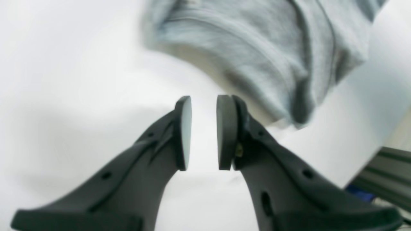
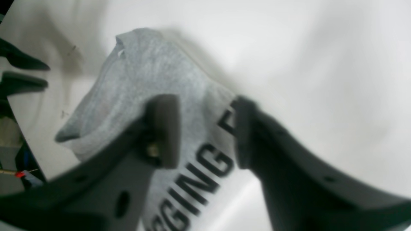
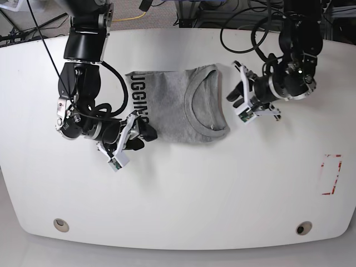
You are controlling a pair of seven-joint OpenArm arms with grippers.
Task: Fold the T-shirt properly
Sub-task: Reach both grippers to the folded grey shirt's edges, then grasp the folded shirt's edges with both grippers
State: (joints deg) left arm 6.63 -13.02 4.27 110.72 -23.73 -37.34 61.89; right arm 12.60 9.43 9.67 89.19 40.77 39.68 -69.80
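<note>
Grey T-shirt [image 3: 172, 108] lies folded on the white table [image 3: 183, 189], with one arm at each end.

The right end effector [image 2: 205, 131] is at the end of the shirt with the black letters [image 2: 199, 179]. Its two fingers hang above the cloth with a gap between them, and they hold nothing. The left end effector [image 1: 204, 131] is just beside the collar end, a little apart from the cloth. Its fingers are close together with a small gap and hold nothing.
</note>
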